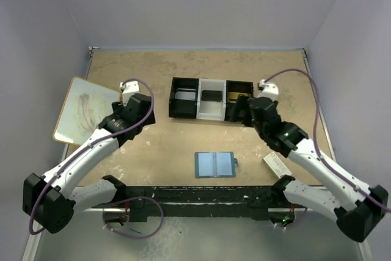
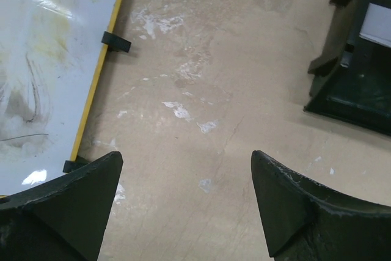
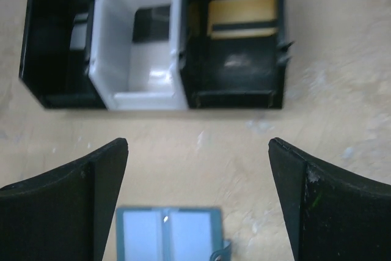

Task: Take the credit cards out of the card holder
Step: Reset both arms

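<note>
Blue card holder (image 1: 215, 164) lying open and flat by tabletop (image 2: 244, 59) near edge, centre, lighter pockets up. Up at tray (image 1: 182, 113), mid-tabletop toward far edge: gold-yellow card (image 3: 241, 16) in right black compartment, what looks like pale grey card (image 3: 78, 32) in left black one, shadowed. Now right gripper (image 3: 198, 151): fingers spread wide, nothing between, close to tray's right end. And left gripper (image 2: 186, 163): wide apart too, empty, above bare surface beside whiteboard (image 2: 43, 59) at left edge
</note>
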You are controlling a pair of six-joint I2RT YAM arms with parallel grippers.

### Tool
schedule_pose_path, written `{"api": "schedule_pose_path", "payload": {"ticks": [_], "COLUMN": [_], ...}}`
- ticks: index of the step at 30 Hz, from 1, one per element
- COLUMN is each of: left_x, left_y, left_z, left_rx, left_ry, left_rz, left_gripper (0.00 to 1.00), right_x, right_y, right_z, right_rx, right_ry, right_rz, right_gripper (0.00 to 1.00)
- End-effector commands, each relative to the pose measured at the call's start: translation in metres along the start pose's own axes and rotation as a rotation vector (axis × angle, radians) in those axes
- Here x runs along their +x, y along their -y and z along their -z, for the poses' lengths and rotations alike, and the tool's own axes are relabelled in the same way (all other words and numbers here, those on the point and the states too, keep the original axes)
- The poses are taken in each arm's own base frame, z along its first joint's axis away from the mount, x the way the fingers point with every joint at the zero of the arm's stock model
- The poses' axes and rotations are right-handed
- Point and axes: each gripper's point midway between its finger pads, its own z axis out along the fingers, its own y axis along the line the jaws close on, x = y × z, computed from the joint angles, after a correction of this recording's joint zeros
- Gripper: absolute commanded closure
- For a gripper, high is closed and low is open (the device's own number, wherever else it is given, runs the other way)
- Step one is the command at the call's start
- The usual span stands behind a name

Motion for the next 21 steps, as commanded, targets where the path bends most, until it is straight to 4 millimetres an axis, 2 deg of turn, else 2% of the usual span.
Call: {"api": "schedule_pose_path", "payload": {"ticks": [1, 3, 5, 9, 11, 14, 15, 17, 21], "left_x": [-0.044, -0.072, -0.091, -0.113, -0.119, -0.124, -0.125, -0.126, -0.124], "left_y": [-0.011, -0.021, -0.031, -0.059, -0.074, -0.089, -0.093, -0.101, -0.108], "left_z": [0.003, 0.017, 0.033, 0.068, 0.084, 0.105, 0.110, 0.118, 0.122], "left_rx": [0.003, -0.029, -0.055, -0.117, -0.139, -0.124, -0.119, -0.125, -0.166], "left_ry": [0.046, 0.101, 0.134, 0.203, 0.251, 0.315, 0.329, 0.348, 0.331], "left_rz": [0.167, 0.222, 0.254, 0.338, 0.388, 0.445, 0.455, 0.457, 0.427], "left_gripper": [0.16, 0.16, 0.16, 0.16, 0.16, 0.15, 0.15, 0.15, 0.15], "right_x": [-0.050, -0.059, -0.074, -0.118, -0.139, -0.154, -0.165, -0.172, -0.178], "right_y": [0.042, 0.048, 0.045, 0.033, 0.028, 0.028, 0.028, 0.032, 0.035], "right_z": [-0.006, -0.007, 0.001, 0.040, 0.064, 0.085, 0.097, 0.107, 0.118], "right_rx": [0.006, -0.019, -0.041, -0.112, -0.151, -0.156, -0.156, -0.136, -0.128], "right_ry": [0.170, 0.198, 0.250, 0.396, 0.470, 0.516, 0.543, 0.561, 0.592], "right_rz": [0.037, 0.019, 0.013, 0.008, 0.022, 0.047, 0.051, 0.056, 0.055], "right_gripper": [0.00, 0.00, 0.00, 0.00, 0.00, 0.00, 0.00, 0.00, 0.00]}}
